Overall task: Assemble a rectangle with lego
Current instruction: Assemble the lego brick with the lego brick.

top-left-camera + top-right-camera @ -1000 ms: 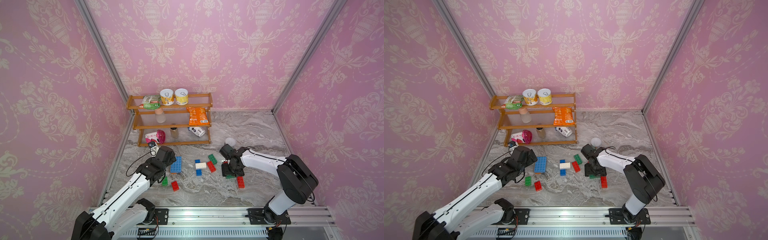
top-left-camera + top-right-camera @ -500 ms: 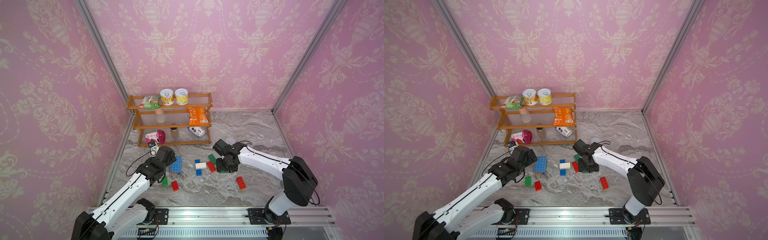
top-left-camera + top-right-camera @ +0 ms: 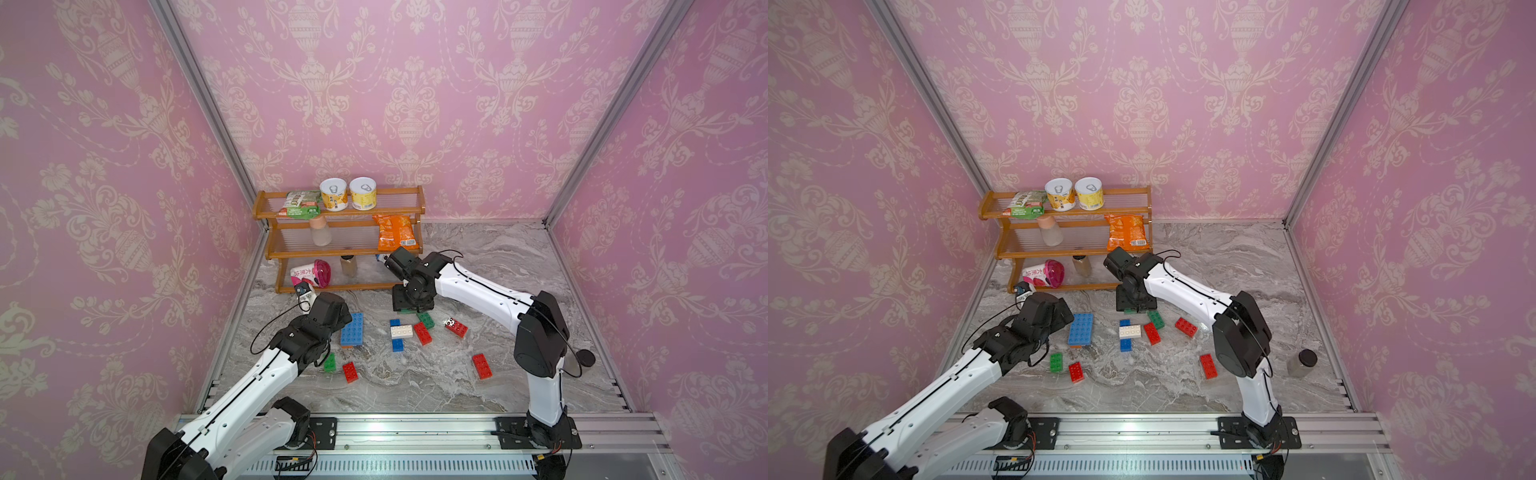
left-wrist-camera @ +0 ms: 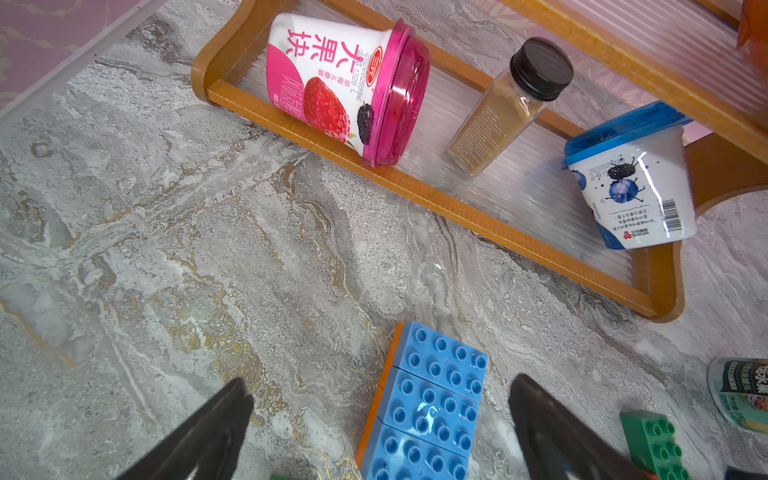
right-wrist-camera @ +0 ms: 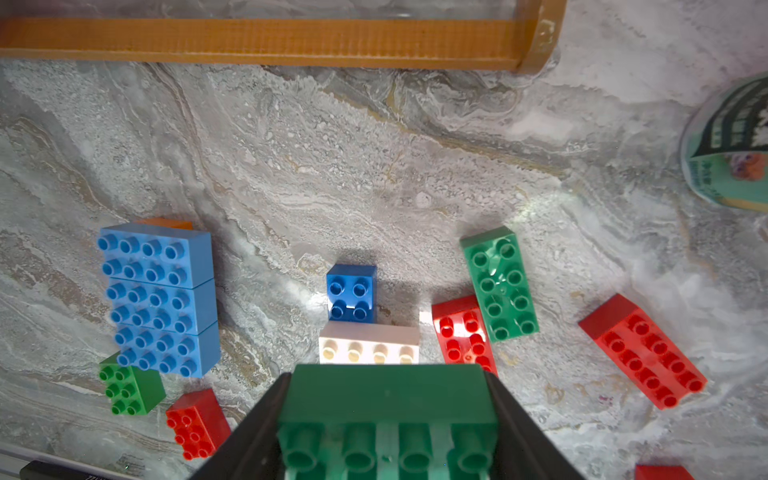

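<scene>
My right gripper point(image 3: 411, 302) is shut on a green brick point(image 5: 388, 415), held above the floor just in front of the shelf; a sliver of that green brick point(image 3: 1133, 310) shows under the jaws in a top view. Below it lie a white brick point(image 5: 369, 347), a small blue brick point(image 5: 351, 292), a red brick point(image 5: 461, 332) and a green brick point(image 5: 500, 284). A flat slab of three light-blue bricks point(image 3: 352, 329) lies to the left. My left gripper point(image 4: 380, 415) hangs open over the slab's near end, its fingers on either side and not touching it.
A wooden shelf point(image 3: 340, 249) with cups, cans and a spice bottle stands at the back left. Loose red bricks point(image 3: 482, 366) point(image 3: 456, 327) point(image 3: 350, 371) and a green brick point(image 3: 330, 362) lie around. A dark-capped jar point(image 3: 1302, 363) stands at the right, and a can point(image 5: 731, 145) lies near the shelf's end.
My right gripper closed on the green brick, then carried it left and back to just in front of the shelf. The left arm has not moved.
</scene>
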Motion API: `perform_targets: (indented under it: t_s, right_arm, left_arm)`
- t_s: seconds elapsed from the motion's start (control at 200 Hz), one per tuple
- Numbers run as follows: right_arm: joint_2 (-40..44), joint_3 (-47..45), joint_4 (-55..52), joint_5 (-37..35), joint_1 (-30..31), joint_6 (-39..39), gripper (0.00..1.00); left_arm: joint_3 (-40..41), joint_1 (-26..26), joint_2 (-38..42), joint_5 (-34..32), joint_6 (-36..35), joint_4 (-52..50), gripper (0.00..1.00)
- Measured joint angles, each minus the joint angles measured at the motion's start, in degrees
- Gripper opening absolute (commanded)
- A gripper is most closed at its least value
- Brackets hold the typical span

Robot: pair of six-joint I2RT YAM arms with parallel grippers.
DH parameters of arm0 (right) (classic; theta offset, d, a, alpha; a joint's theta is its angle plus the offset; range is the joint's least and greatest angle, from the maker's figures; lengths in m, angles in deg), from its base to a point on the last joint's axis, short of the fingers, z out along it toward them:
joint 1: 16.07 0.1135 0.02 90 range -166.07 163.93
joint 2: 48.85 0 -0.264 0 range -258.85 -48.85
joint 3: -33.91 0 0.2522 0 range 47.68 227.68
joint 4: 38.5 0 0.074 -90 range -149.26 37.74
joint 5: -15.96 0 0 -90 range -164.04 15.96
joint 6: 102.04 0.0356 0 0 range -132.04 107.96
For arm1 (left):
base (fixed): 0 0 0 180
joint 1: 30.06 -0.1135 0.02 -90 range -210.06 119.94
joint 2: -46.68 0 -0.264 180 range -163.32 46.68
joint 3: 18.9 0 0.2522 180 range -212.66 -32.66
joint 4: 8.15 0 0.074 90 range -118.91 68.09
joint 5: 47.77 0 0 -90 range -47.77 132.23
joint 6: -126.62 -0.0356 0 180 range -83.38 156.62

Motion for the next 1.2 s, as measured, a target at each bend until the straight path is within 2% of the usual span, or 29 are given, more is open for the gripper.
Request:
perform_targets:
  t_s: [0.295,1.201]
  right_arm:
    - [-6.82,4.59,-2.36,1.53,1.22,-2.89,0.21]
    - [-10.95,6.16,-2.69,2.05,1.66,-4.13,0.21]
  left_arm:
    - [0.0,-0.09,0.0,0.02,0.0,-0.17,0.99]
    - [0.17,-0.33,0.15,0.04,0.0,-0.17,0.99]
